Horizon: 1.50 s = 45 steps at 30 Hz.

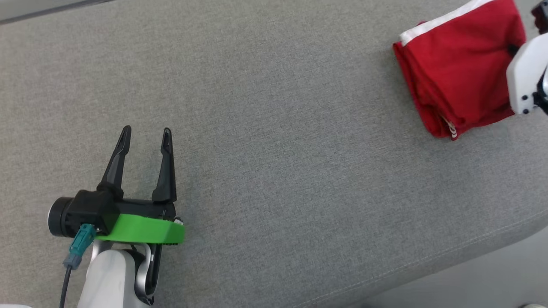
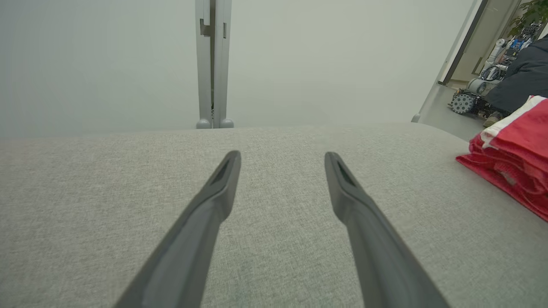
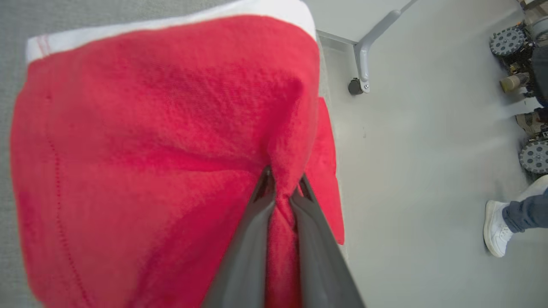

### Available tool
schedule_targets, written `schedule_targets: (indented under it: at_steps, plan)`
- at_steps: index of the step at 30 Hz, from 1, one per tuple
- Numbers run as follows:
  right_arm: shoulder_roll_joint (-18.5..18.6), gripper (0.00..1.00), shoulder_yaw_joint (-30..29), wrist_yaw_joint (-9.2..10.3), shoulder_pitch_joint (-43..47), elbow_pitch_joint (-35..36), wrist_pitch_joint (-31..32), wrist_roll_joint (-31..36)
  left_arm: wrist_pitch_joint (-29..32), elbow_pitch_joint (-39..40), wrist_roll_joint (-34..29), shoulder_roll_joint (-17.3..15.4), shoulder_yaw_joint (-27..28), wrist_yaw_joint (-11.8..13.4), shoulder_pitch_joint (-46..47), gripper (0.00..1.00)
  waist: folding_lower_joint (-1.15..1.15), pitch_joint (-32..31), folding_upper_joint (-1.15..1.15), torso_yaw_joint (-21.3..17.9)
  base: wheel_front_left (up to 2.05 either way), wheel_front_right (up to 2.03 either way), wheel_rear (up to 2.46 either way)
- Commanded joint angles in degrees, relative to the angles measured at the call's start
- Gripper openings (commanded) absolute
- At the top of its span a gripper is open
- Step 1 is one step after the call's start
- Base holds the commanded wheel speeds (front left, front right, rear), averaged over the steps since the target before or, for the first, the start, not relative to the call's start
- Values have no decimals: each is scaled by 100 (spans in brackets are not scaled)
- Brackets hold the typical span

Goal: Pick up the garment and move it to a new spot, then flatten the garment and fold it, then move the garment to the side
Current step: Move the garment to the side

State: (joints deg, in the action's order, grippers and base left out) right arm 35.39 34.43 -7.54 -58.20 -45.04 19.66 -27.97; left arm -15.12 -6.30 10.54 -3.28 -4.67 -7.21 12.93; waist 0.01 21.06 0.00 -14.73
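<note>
One folded red garment (image 1: 458, 72) lies on the grey surface (image 1: 278, 128). Two grippers — the right gripper (image 3: 284, 179), fingers pinching the garment's fabric; the left gripper (image 1: 146, 137), well apart from it, fingers wide.

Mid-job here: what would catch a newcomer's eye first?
The folded red fabric garment with a white band lies at the far right of the grey upholstered surface, a ridge of it pinched by the right gripper. At the head view's lower left, the left gripper stands open and empty above its green collar.

Garment (image 1: 460, 72) far right on cushion (image 1: 278, 128), floor (image 3: 406, 171) beyond
</note>
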Motion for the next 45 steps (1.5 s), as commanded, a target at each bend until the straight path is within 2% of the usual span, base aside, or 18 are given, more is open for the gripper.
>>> schedule_targets:
  at_steps: [1, 7, 8, 9, 13, 17, 22, 26, 30, 35, 38, 41, 45]
  plan:
    - [30, 0, -175, 12, -14, -208, -140, 129, 2, -13, -17, -62, -7, -20, 117, 100, -1, 294, 0, 155, 0, 0, 0]
    - [43, 0, -1100, 12, -102, -1370, -608, 652, 1, 25, -57, -101, -20, -30, 233, 100, -1, 492, 0, 455, 0, 0, 0]
    - [-1, 41, -1223, 12, -109, -1518, -672, 710, 1, 30, -57, -105, -19, -31, 243, 100, -1, 503, 0, 484, 0, 0, 0]
    - [-51, 100, -1418, 12, -114, -1691, -797, 765, 2, 32, -54, -108, -27, -33, 253, 100, -1, 513, 0, 526, 0, 0, 0]
    - [-221, 100, -1789, 12, -68, -2148, -1111, 1019, 1, 20, -20, -107, -38, -34, 231, 100, -1, 440, 0, 623, 0, 0, 0]
    - [-265, 100, -1979, 12, -51, -2299, -1588, 1242, 1, -16, 32, -73, -49, -35, 150, 100, -1, 229, 0, 696, 0, 0, 0]
    - [-278, 100, -2149, 12, 59, -2255, -2285, 1637, 1, -46, 137, -14, 9, -32, -62, 100, -1, -311, 0, 831, 0, 0, 0]
    - [-531, 100, -2253, 12, 321, -1933, -2857, 1656, 1, -82, 227, 19, 91, 40, -273, 100, -1, -726, 0, 954, 0, 0, 0]
    - [-838, 100, -2366, 12, 862, -1315, -3310, 1455, 1, -76, 388, 32, 158, 117, -487, 100, -1, -1128, 0, 1097, 0, 0, 0]
    - [-1227, 100, -2773, 12, 1984, -78, -3477, 1210, 2, -120, 580, 28, 179, 293, -793, 100, -1, -1618, 0, 1283, 0, 0, 0]
    - [-1480, 100, -3166, 12, 2699, 819, -3487, 1327, 1, -157, 584, 30, 227, 402, -943, 100, -1, -1833, 0, 1362, 0, 0, 0]
    - [-1892, 100, -3507, 11, 3550, 1651, -3479, 1558, 1, -231, 635, 30, 266, 478, -1077, 100, -1, -2037, 0, 1455, 0, 0, 0]
    - [-2327, 100, -3582, 11, 4358, 2391, -3481, 1713, 1, -343, 569, 30, 338, 504, -1193, 100, -1, -2203, 0, 1557, 0, 0, 0]
